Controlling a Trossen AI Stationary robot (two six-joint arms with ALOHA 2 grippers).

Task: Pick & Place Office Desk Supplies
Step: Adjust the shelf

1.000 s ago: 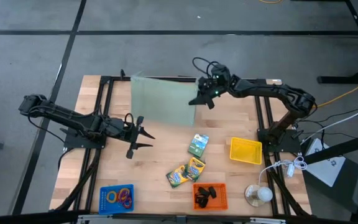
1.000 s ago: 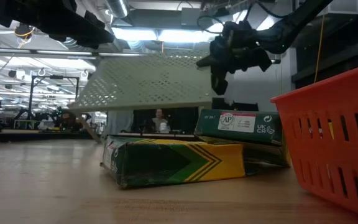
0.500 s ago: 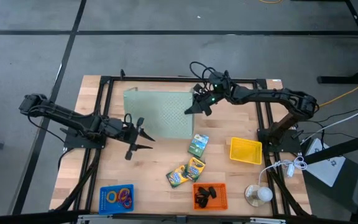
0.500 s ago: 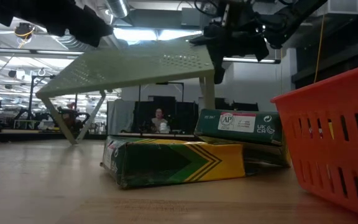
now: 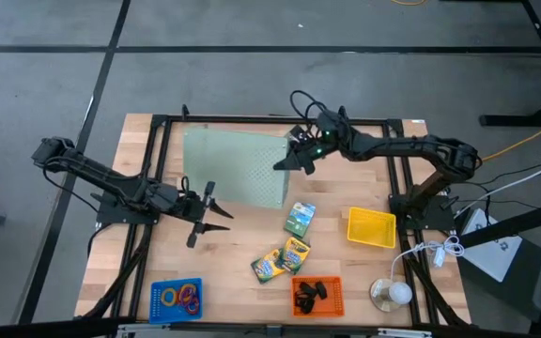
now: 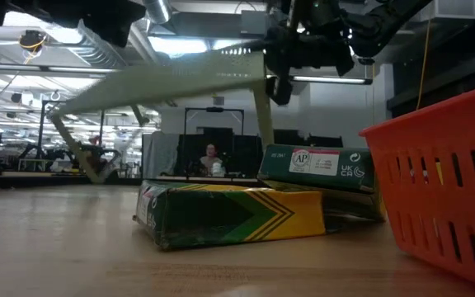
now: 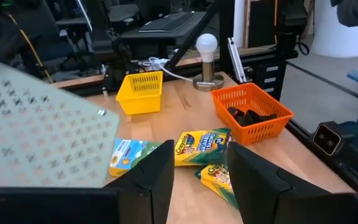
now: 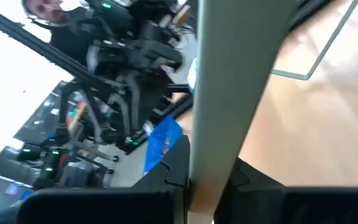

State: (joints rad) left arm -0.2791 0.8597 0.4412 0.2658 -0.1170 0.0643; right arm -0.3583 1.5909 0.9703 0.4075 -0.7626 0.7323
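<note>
The right hand (image 5: pixel 294 160) is seen clenched on the edge of a pale green mesh riser (image 5: pixel 238 169), with the edge pinched between its two fingers (image 8: pixel 173 165). In the low view, the riser (image 6: pixel 163 81) is held tilted, the gripped end raised well above the surface (image 5: pixel 242 239) and the far end lower, by its leg. Whether that leg touches the surface cannot be told.

The left hand (image 5: pixel 212 214) is held released, its two fingers (image 7: pixel 151 180) spread apart with nothing between them and nothing touched. It is positioned just beside the near edge of the riser, above bare surface.

The crayon boxes are found ahead of the left hand and below the right hand's side of the riser: one box (image 5: pixel 300 218) lies nearest the right hand, just off the riser's corner, and two more (image 5: pixel 283 259) lie touching each other farther on. Beyond these, an orange basket (image 5: pixel 317 296) holds the small black clips (image 5: pixel 310 293). A yellow basket (image 5: pixel 371 227) stands beside the single box, on the side away from the left hand. A blue tray (image 5: pixel 176 299) with the coloured rings (image 5: pixel 188 296) lies well apart from the right hand, nearer the left hand. A lamp with a white bulb (image 5: pixel 395 293) stands beside the orange basket.
</note>
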